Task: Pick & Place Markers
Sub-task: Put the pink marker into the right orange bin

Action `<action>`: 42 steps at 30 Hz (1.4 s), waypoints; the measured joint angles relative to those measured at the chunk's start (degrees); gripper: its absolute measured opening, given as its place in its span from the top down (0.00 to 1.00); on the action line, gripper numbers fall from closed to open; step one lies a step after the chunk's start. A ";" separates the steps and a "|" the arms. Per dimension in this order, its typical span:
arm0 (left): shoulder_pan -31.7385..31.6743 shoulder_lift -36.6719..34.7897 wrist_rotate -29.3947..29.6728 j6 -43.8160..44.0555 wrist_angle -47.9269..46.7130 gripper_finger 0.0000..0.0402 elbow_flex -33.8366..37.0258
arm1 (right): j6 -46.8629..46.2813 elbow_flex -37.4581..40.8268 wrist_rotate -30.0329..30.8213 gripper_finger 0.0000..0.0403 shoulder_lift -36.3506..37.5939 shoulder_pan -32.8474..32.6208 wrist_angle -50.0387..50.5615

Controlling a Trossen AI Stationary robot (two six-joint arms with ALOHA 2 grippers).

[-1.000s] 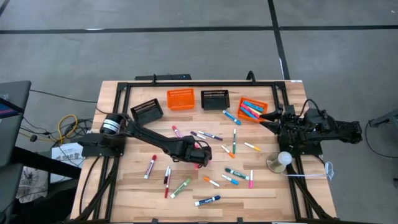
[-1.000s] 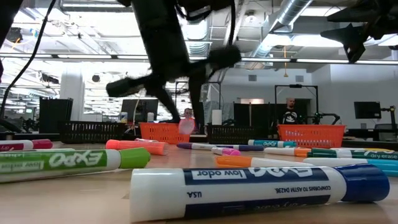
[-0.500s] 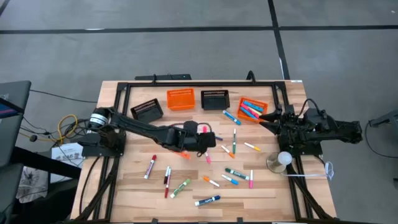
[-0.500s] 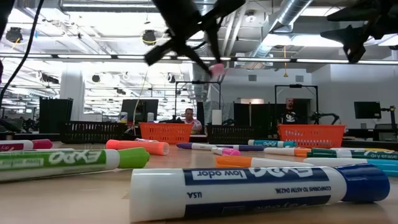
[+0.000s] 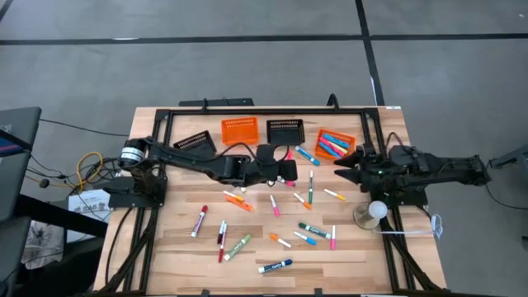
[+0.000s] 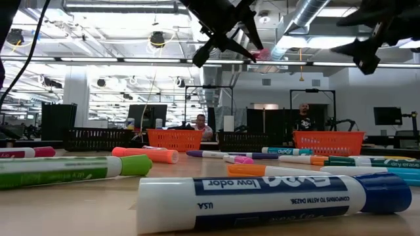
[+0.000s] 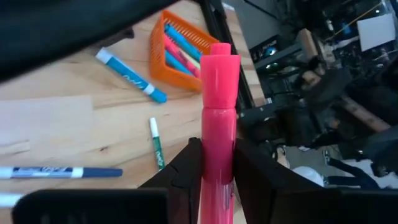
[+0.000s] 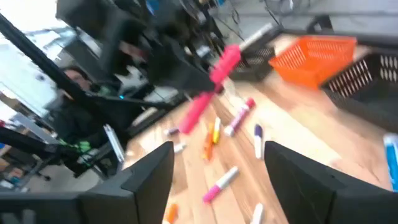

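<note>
One pink marker [image 7: 219,124] is pinched in my left gripper [image 7: 211,158], held clear above the middle of the table [image 5: 181,247] and pointing to the back of the table, left of the orange basket [image 5: 337,146] at the far right that already holds several markers. My right gripper [image 8: 217,168] hangs just beside that basket with its fingers spread and nothing between them. Many more markers lie scattered across the middle and near part of the table, including a blue one [image 5: 275,266] nearest the front edge. I judge the pens light, stiff and smooth-barrelled, so they can slide or swivel in a light pinch. My fingers grip this one near its middle, with about as much sticking out on each side. It looks like a handover to the right arm or a carry to the basket.
</note>
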State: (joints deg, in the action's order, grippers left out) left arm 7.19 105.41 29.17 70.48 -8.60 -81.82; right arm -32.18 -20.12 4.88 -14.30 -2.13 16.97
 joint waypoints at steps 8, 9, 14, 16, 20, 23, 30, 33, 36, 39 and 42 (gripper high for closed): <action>-0.19 0.00 -0.59 -0.20 1.43 0.80 -0.02 | -2.36 0.00 -0.48 0.34 -10.23 0.02 -7.97; -0.18 0.00 -0.60 -0.20 1.72 0.80 -0.02 | -2.39 0.00 -0.48 0.34 -11.34 0.04 -9.00; -0.17 0.00 -0.77 -0.22 3.29 0.80 -0.04 | -5.81 0.00 -5.23 0.34 -17.95 3.12 -13.19; -0.18 0.00 -1.11 -0.22 4.22 0.80 -0.04 | -6.53 0.00 -8.72 0.34 -20.95 5.01 -15.99; -0.17 0.00 -1.36 -1.32 6.22 0.80 -0.05 | -7.64 0.00 -15.23 0.34 -26.62 8.93 -23.71; -0.17 0.00 -1.38 -1.44 6.73 0.80 -0.09 | -8.61 0.00 -19.56 0.34 -30.59 11.20 -29.78; -0.21 0.00 -1.36 -1.45 6.73 0.80 -0.09 | -10.53 0.00 -25.37 0.34 -36.81 13.74 -38.68; -0.51 0.00 -1.32 -1.47 6.77 0.80 -0.09 | -11.39 0.00 -25.94 0.34 -38.85 13.88 -40.72; -0.83 0.00 -1.27 -1.47 6.97 0.80 -0.09 | -11.78 -0.02 -26.01 0.34 -40.93 13.79 -43.48; -0.96 0.00 -1.20 -1.47 6.99 0.80 -0.09 | -12.46 -0.02 -25.99 0.34 -43.03 13.79 -46.44; -1.21 0.00 -1.19 -1.45 7.12 0.80 -0.09 | -13.17 -0.04 -25.94 0.34 -44.98 13.79 -49.78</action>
State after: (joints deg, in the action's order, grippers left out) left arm 5.99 105.41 27.98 69.03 -1.48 -81.91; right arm -45.36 -20.16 -21.06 -59.28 11.66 -32.81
